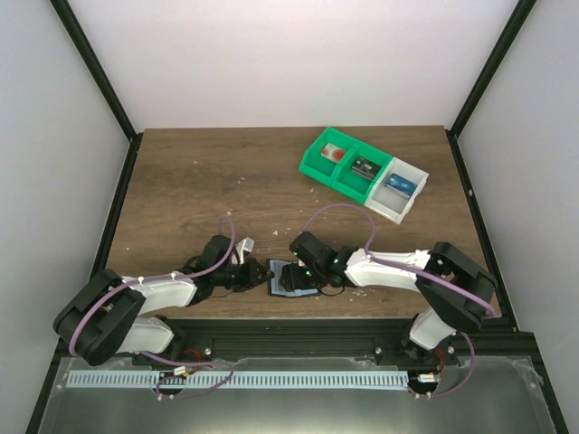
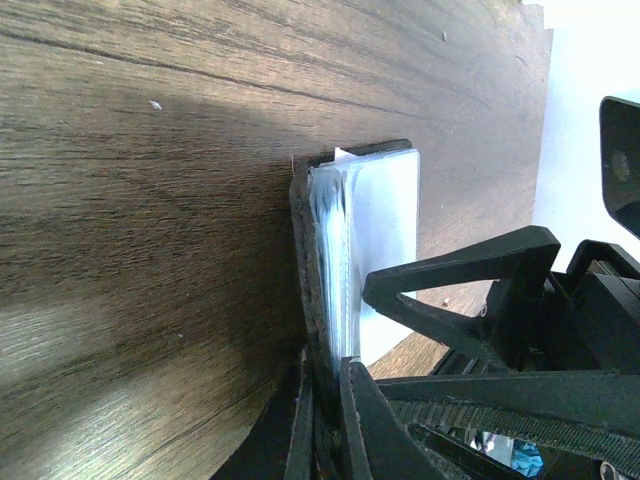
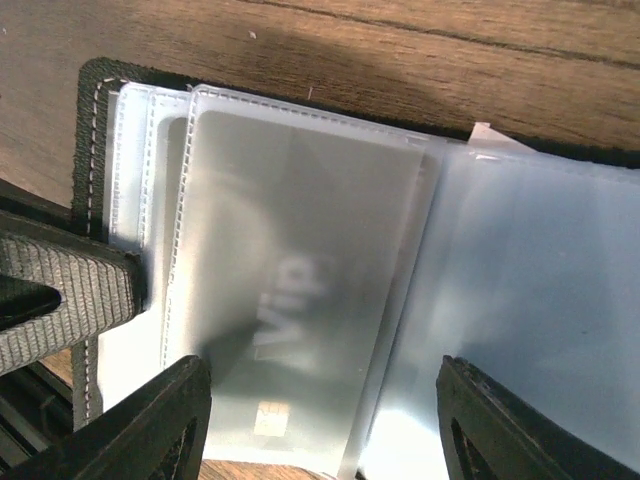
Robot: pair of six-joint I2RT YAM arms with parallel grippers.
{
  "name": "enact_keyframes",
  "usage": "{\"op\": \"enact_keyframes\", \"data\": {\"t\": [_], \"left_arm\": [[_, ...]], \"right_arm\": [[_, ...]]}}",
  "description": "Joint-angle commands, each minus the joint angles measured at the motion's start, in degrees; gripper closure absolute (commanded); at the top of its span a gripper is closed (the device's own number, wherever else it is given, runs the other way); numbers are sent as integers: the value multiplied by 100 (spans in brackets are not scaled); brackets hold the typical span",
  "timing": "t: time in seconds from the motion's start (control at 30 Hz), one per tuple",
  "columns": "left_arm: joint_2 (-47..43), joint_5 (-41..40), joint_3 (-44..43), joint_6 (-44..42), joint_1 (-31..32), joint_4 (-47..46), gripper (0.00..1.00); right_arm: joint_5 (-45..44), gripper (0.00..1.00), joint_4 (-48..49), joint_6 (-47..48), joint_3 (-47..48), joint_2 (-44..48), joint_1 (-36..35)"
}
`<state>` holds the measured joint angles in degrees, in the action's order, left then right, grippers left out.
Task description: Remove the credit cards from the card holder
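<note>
A wooden tabletop (image 1: 226, 181) seen from above, with two robot arms reaching inward from its near edge. The card holder (image 1: 288, 280) lies open and flat on the tabletop close to that near edge, between the two arms.

The left gripper (image 2: 325, 400) comes in low from the left, and its jaws are clamped on the holder's black stitched edge. The right gripper (image 3: 320, 400) hangs directly over the open holder with its jaws apart, one on either side of the clear plastic sleeves (image 3: 520, 260).

A pale credit card (image 3: 290, 290), with a small chip and the blurred letters "VIP", sits inside one sleeve.

Well apart, at the far right of the tabletop, stands a row of green and white bins (image 1: 362, 172) with small items inside.
</note>
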<state>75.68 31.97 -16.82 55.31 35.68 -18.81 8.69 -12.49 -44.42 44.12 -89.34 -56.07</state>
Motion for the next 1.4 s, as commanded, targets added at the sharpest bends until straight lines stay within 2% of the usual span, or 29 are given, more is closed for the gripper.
{"op": "enact_keyframes", "data": {"t": [0.0, 0.13, 0.33, 0.47, 0.53, 0.7, 0.83, 0.93, 1.1, 1.37], "left_arm": [[-45, 3, -27, -38, 43, -141, 100], [-45, 3, -27, -38, 45, -136, 100], [-28, -5, -8, -34, 44, -158, 100], [-10, -19, 6, -52, 43, -148, 100], [-1, -28, 7, -79, 44, -141, 100], [51, -132, -130, -196, 44, 114, 99], [-78, -319, -260, -273, 44, 444, 89], [-263, -628, -406, -355, 24, 854, 79], [-470, -1403, -863, -702, 11, 1927, 59], [-743, -1361, -1093, -731, 10, 2166, 48]], "right_arm": [[-224, 37, -205, -22, 32, 137, -33], [-178, 40, -186, -8, 21, 163, -35], [388, 44, 527, -89, -216, 222, -36], [246, 47, 273, -72, -68, -127, -35], [177, 51, 293, -58, -107, -159, -31], [37, 73, 349, -83, -243, -121, -31], [1, 87, 571, -129, -449, -91, -35], [114, 93, 834, -190, -611, -93, -35], [330, 97, 1348, -212, -838, -128, -26], [339, 97, 1389, -227, -856, -153, -26]]}}
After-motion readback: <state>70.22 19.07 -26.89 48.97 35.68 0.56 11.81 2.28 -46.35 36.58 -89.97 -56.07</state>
